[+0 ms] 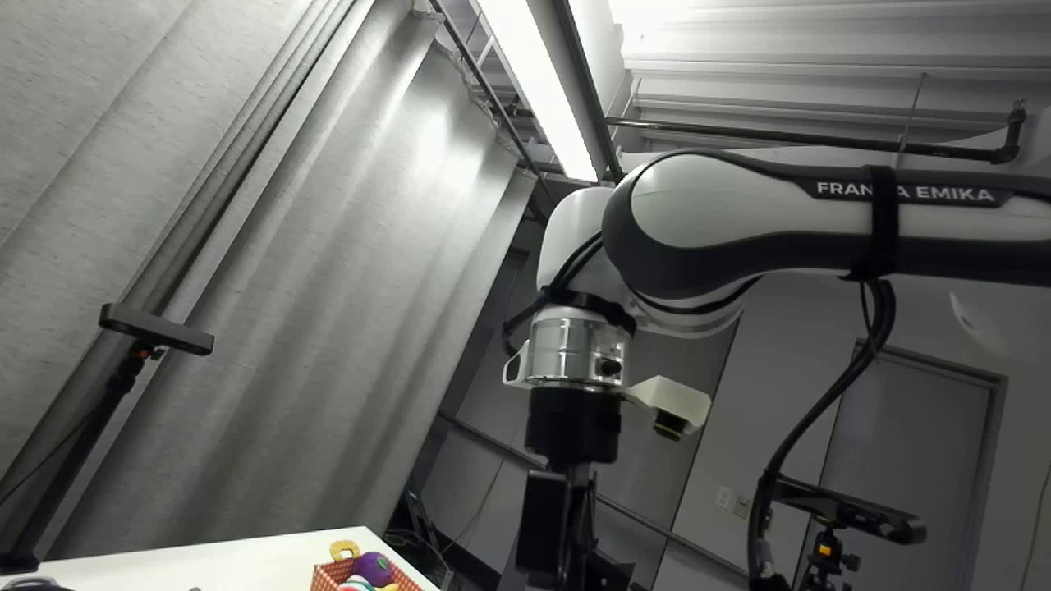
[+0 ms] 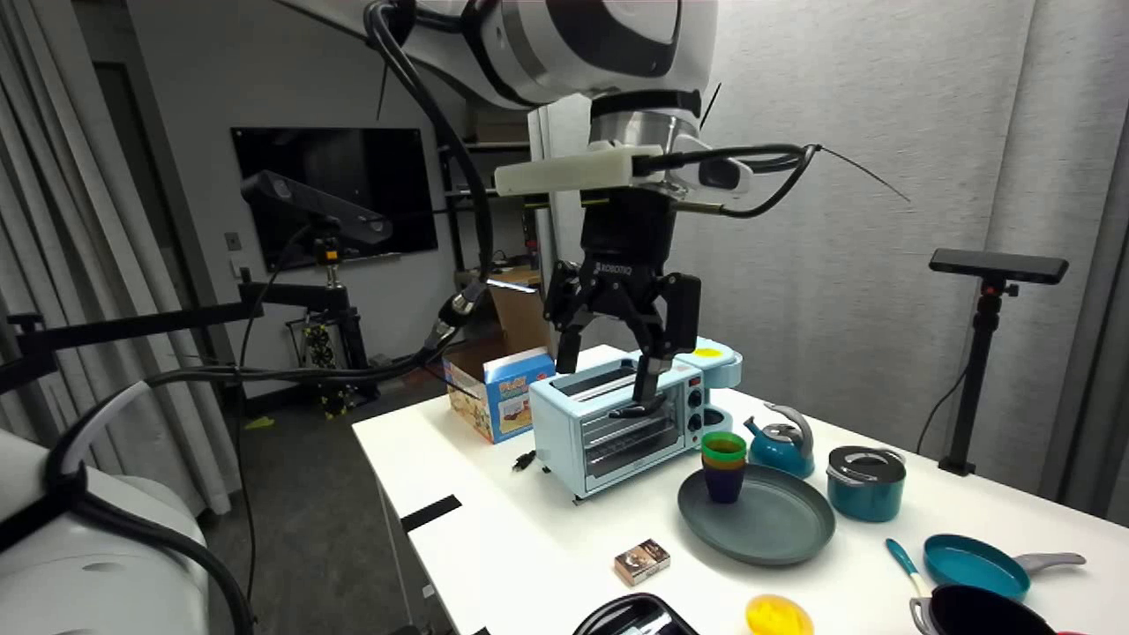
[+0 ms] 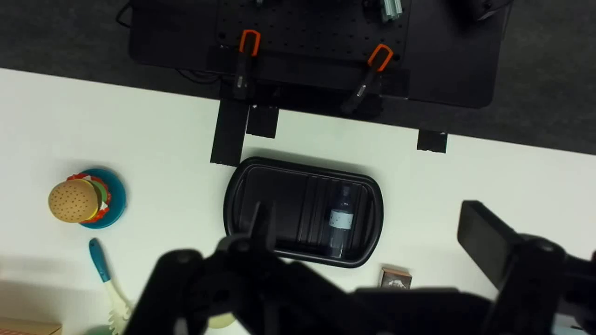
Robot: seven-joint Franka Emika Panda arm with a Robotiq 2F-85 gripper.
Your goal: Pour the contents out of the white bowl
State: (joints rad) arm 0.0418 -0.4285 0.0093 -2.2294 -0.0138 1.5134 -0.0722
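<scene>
My claw (image 2: pixel 606 381) hangs released above a crowded worktop (image 2: pixel 547 529)

I have plenty around me. In an exterior view a pale-blue toaster oven (image 2: pixel 609 432) stands near the middle, with a printed cardboard box (image 2: pixel 519 401) just left of it. To the oven's right come a teal kettle (image 2: pixel 781 451), then a lidded pot (image 2: pixel 869 494). Nearer, a grey plate (image 2: pixel 785 529) carries a stack of nested cups (image 2: pixel 724 472), green rim uppermost. A teal pan (image 2: pixel 975 564) and a dark pot (image 2: pixel 983 613) take the right; a small brown box (image 2: pixel 642 562) and a yellow object (image 2: pixel 778 617) lie on the near side. In an exterior view a red-checked basket (image 1: pixel 330 574) holds a round purple toy (image 1: pixel 374 566).

My wrist view shows a black tray (image 3: pixel 274 200) with a small bottle (image 3: pixel 341 221) in it. Left of the tray, a toy burger (image 3: pixel 77 201) sits on a teal dish (image 3: pixel 118 200).

My fingers (image 3: pixel 484 242) stand well apart, pointing down. One crosses the oven in line of sight; whether it hangs above it, I cannot tell. I cannot make out the white bowl in any view, so I cannot say where it lies relative to the claw.
</scene>
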